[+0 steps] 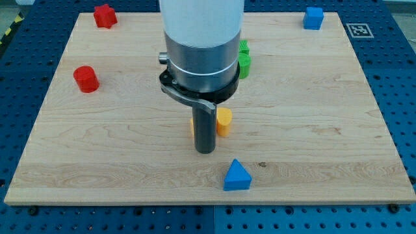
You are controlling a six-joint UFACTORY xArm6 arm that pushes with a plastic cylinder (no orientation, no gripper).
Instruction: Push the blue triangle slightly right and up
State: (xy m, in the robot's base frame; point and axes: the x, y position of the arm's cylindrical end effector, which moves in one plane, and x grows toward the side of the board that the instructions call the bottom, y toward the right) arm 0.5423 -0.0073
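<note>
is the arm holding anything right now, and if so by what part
Nothing is held. My tip is a bare rod end with no gripper, resting apart from the blue triangle block, toward the view's upper left of it.

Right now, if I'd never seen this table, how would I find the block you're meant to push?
Start at the wooden board and go to its bottom edge in the view, just right of the middle. The blue triangle sits there alone, below and right of my tip. The only other blue block is a cube, far off at the top right corner.

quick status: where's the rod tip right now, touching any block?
No gripper, just a rod: my tip holds nothing, sits up-left of the blue triangle, apart from it, right beside the yellow block.
</note>
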